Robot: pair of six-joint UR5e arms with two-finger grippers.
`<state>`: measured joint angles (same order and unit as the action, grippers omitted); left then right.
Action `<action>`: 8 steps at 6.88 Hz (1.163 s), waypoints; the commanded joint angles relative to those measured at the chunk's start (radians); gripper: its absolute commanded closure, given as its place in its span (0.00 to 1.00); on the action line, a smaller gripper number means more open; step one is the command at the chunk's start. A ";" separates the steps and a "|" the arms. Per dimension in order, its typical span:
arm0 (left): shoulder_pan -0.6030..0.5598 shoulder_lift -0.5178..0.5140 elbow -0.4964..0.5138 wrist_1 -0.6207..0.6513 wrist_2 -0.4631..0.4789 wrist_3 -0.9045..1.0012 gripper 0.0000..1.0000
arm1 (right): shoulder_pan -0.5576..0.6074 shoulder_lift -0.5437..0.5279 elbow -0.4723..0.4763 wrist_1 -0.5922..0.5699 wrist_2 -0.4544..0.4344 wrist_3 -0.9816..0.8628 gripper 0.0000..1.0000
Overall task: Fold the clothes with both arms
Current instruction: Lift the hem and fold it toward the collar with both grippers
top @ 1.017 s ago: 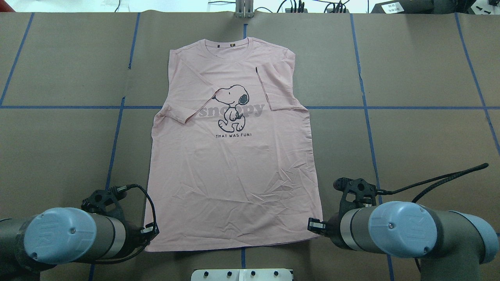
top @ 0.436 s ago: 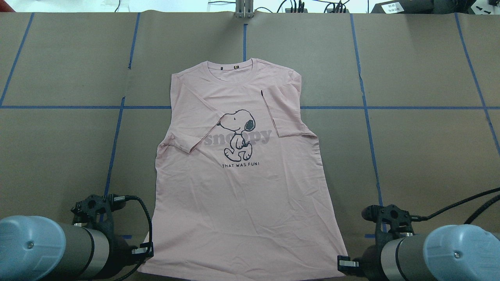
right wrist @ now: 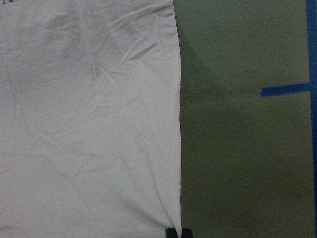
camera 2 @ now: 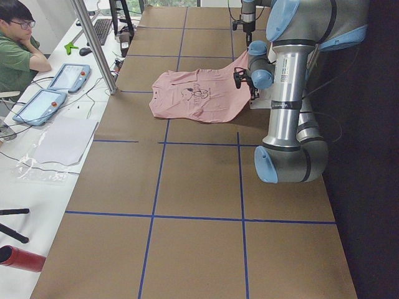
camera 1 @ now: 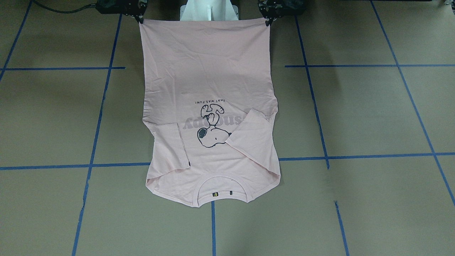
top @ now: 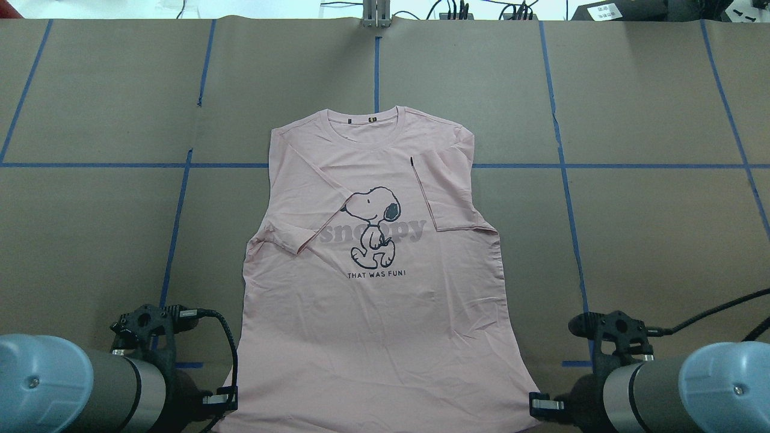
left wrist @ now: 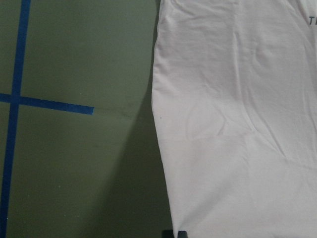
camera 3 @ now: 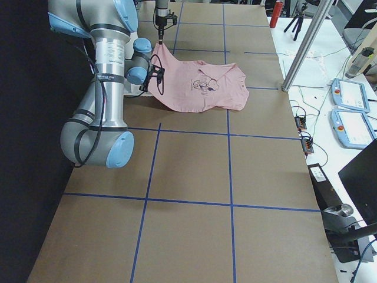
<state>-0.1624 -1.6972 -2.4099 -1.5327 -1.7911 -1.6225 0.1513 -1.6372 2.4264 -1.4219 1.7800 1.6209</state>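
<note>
The shirt [top: 385, 325] lies on the desk [top: 649, 210], collar [top: 368, 118] pointing away. The left gripper [top: 221, 400] and right gripper [top: 543, 406] pinch its hem corners.

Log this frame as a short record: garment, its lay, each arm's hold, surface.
garment: pink T-shirt, print facing up
sleeves: both folded inward over the front
lay: collar on the table, hem lifted at the robot's side
left arm: jaws shut on the hem corner on its side
right arm: jaws shut on the other hem corner
surface: brown, blue tape grid
</note>
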 commanded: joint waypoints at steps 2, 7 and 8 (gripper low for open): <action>-0.243 -0.076 0.076 0.005 -0.013 0.229 1.00 | 0.316 0.239 -0.205 0.000 0.012 -0.322 1.00; -0.566 -0.346 0.553 -0.047 -0.065 0.389 1.00 | 0.632 0.617 -0.752 0.091 0.062 -0.552 1.00; -0.588 -0.354 0.633 -0.134 -0.065 0.389 1.00 | 0.658 0.660 -0.876 0.147 0.079 -0.553 1.00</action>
<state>-0.7165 -2.0271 -1.8734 -1.5919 -1.8560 -1.2397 0.7726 -1.0321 1.6885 -1.3357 1.8455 1.0793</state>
